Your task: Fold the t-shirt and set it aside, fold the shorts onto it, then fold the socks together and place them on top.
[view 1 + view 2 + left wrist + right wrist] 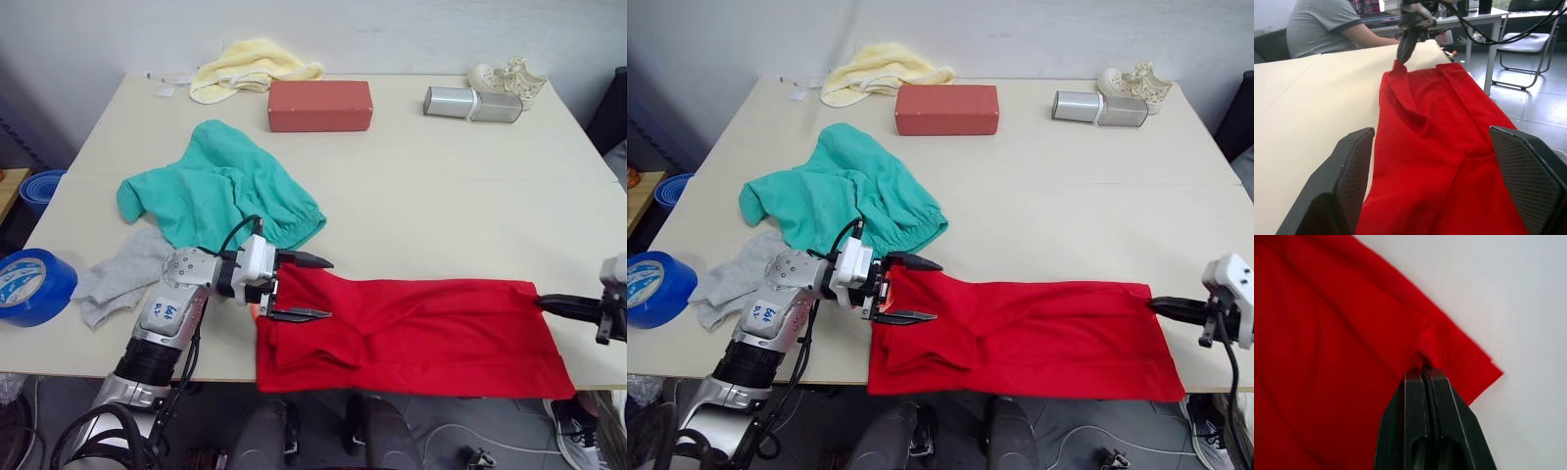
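The red t-shirt [421, 328] lies as a long band along the table's front edge, partly folded over itself. My left gripper [318, 289] is open at the shirt's left end, its two fingers [1354, 171] straddling the cloth. My right gripper [1423, 376] is shut on the shirt's right end near a corner, pinching a small bunch of fabric. The teal shorts [220, 191] lie crumpled behind the left gripper. The grey socks [122, 274] lie to the left of that arm, by the shorts.
At the back of the table are a red block [320, 105], a pale yellow cloth [250, 67], a silver cylinder [472, 103] and a small white shoe [509, 78]. A blue tape roll [29, 284] sits at the left edge. A person [1322, 27] sits beyond the table.
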Robot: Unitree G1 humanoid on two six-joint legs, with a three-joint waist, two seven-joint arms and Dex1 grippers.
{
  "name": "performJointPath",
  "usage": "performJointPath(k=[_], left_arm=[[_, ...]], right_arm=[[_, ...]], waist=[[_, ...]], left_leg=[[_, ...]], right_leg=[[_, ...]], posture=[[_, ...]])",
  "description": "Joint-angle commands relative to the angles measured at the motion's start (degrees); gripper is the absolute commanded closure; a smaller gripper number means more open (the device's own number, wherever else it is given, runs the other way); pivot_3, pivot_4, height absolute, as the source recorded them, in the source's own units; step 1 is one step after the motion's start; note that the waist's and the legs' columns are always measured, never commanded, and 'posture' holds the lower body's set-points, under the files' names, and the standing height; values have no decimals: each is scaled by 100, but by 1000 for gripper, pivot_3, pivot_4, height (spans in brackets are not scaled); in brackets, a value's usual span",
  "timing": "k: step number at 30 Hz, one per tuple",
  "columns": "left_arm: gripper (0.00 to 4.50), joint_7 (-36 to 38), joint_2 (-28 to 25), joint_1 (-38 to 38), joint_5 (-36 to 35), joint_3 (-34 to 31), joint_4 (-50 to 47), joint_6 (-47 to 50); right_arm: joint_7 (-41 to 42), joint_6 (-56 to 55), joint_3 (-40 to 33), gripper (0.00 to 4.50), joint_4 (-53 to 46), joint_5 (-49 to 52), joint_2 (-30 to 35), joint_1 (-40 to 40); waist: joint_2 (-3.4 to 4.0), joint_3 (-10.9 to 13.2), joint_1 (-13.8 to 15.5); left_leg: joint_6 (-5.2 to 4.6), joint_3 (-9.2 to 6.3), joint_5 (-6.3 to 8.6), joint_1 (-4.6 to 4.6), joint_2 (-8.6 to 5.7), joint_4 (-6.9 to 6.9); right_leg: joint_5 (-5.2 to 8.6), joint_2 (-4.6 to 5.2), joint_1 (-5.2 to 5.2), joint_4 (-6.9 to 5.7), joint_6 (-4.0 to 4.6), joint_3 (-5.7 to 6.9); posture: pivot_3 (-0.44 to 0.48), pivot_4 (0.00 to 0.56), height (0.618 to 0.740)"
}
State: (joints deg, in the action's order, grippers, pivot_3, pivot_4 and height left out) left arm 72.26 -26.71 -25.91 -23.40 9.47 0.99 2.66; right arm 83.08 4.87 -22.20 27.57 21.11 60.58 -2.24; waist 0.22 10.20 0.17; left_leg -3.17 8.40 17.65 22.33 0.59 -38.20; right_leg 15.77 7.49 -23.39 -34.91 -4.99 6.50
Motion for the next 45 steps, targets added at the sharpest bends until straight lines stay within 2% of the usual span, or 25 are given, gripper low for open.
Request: performJointPath(k=[1,5,9,22,27,30,33,39,40,42,44,45], left_arm=[[565,-4,0,54,-3,-47,-84,-66],[565,-5,8,41,8,-36,-52,-62],[565,37,-27,28,28,-27,-28,-52],[565,106,-96,69,71,-54,-2,-99],[565,115,-98,106,94,-51,4,-127],[565,118,-135,137,139,-50,23,-128],[565,63,-259,163,193,-121,71,-35],[565,-48,-578,218,-20,-456,183,325],[404,-101,-605,240,-95,-555,161,418],[7,-16,-720,305,-257,-670,55,639],[0,-23,-838,445,-334,-887,13,676],[0,-58,-890,529,-334,-993,12,644]], right_arm=[[14,-19,-447,4485,-500,235,38,445],[-119,-253,-594,4485,-722,244,-151,866],[-233,-889,-635,4485,-413,74,-288,1116],[-131,-1840,-450,4485,409,-195,-119,993],[-178,-1823,-302,4485,562,-321,-68,856],[-142,-944,-353,4485,231,-44,-36,906],[-25,-694,-547,3909,-237,100,6,1197],[-19,313,-1190,1819,-1138,490,256,1784],[-7,564,-1304,1468,-1261,564,327,1830],[-37,941,-1458,720,-1407,659,459,1790],[-247,1246,-1263,57,-1446,656,575,1388],[-353,1261,-999,24,-1433,514,620,1154]], waist=[[0,0,-3],[-1,0,-16],[-1,1,-8],[-1,1,-9],[-1,1,-14],[-1,1,-14],[0,0,-8],[1,0,-3],[1,0,-3],[1,1,-10],[0,1,-43],[-1,2,-53]], left_leg=[[1,0,0,0,0,1],[6,0,3,-3,1,3],[5,1,3,-3,0,5],[4,1,2,-4,-1,4],[4,1,2,-4,-1,4],[3,1,1,-4,-1,4],[3,-2,1,-4,0,5],[7,-2,6,-3,1,7],[7,-3,7,-3,1,7],[8,-3,7,-4,1,9],[9,-3,8,-5,3,12],[11,-2,9,-5,4,12]], right_leg=[[0,0,0,0,0,0],[0,-2,0,0,0,-2],[0,-1,0,1,0,-2],[0,0,0,1,0,-4],[0,1,0,1,0,-4],[0,1,0,1,0,-5],[1,2,-1,1,1,-4],[1,4,-2,2,2,-6],[1,4,-2,2,2,-5],[1,5,-3,2,2,-6],[2,4,-4,3,3,-7],[2,3,-5,3,4,-8]], posture=[[0,150,740],[0,150,740],[0,150,740],[0,150,740],[0,150,740],[0,150,740],[0,150,740],[0,150,740],[0,150,740],[0,150,740],[0,150,740],[0,150,740]])
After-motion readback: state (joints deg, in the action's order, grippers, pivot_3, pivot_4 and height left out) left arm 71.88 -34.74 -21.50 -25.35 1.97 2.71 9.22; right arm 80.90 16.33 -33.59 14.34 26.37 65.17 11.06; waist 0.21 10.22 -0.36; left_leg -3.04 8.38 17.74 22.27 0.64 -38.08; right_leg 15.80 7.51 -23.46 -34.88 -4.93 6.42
